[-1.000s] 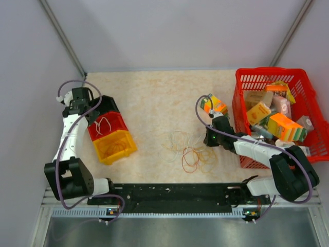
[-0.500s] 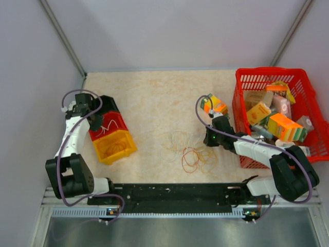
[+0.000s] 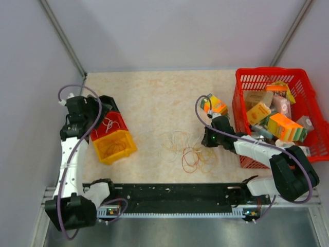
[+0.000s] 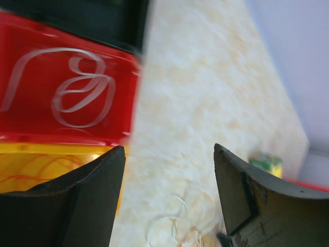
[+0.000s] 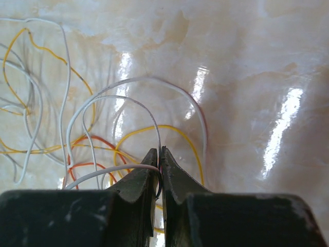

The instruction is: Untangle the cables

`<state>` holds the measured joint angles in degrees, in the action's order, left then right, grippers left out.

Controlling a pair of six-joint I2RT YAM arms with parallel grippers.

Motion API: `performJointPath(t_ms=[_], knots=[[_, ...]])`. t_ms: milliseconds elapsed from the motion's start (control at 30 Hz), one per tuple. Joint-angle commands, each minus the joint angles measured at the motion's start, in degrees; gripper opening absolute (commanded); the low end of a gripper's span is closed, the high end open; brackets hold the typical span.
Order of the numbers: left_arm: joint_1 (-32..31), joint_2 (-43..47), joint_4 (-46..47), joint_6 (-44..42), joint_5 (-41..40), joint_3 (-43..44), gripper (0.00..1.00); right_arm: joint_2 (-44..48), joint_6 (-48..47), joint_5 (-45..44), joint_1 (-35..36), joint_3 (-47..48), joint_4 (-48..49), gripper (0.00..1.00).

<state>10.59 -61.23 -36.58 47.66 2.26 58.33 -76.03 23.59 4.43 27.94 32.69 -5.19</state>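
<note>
The loose tangle of thin red, orange, yellow and white cables lies on the beige marbled desk, in the middle toward the near edge, and it spreads mostly left to right. The right end effector stands at the right edge of the tangle. Its jaws are almost together and pinch one thin white wire. The rest of the tangle lies to its left.

The left end effector is well apart, over the red plastic bin. Its jaws are wide with nothing between them. A white coil lies in this bin. The right arm is therefore the nearer one. The wires look very fine and limp, and they cross over each other.
</note>
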Motion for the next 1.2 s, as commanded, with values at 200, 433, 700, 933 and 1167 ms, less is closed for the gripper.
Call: performJointPath(t_ms=[200,433,700,933,1167], knots=[[-33.2,-10.2,33.4,-14.4,23.2,-2.4,0.79,7.8,0.5,4.9,-0.2,4.2,-4.6,0.01],[-50.9,-19.5,38.4,-24.4,29.4,2.0,0.77,17.8,4.7,7.8,-0.3,9.0,-11.0,0.00],[-54.3,-23.1,40.6,-23.3,30.2,3.5,0.82,21.5,8.7,14.2,-0.3,16.8,-14.2,0.00],[-54.4,-22.0,38.7,-23.1,30.2,4.3,0.81,22.2,10.5,18.0,-0.3,19.5,-14.2,0.00],[-54.4,-20.2,37.3,-21.2,32.8,6.3,0.98,23.5,14.7,23.3,-0.3,21.5,-12.0,0.00]])
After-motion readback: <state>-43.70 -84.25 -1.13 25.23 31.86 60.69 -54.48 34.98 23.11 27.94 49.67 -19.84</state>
